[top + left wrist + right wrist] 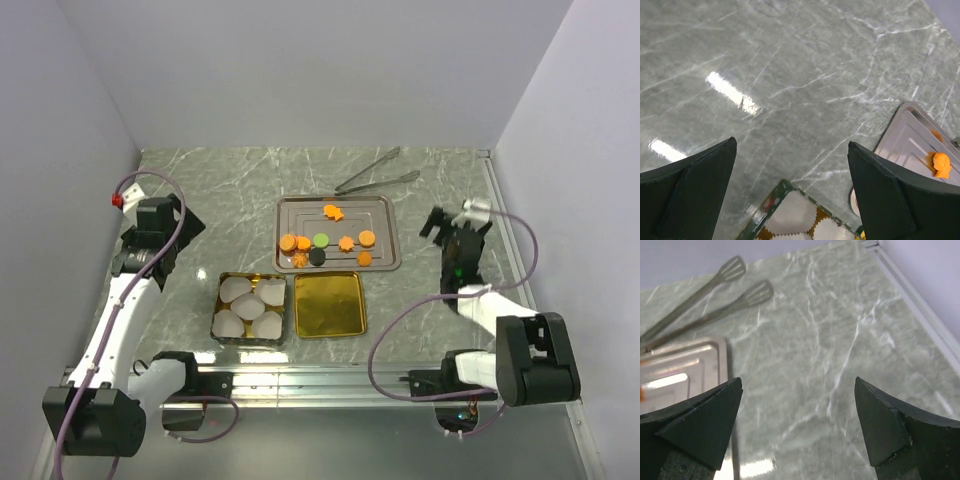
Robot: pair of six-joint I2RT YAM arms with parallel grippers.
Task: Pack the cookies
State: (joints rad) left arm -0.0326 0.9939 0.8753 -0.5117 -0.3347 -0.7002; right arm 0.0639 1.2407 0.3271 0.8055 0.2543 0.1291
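Prob. robot lab cell: plain white walls (300,70) encl. marble tabletop (230,180).

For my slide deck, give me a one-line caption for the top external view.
Left gripper and right gripper, both open, flank a tray of cookies; tongs beyond, paper cups nearer.

bright even overhead light, white glare streaks on glossy table (790,60), soft shadows

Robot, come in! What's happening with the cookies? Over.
Left end effector, right end effector: open, empty. Cookies all on tray, none packed. Tongs behind tray.
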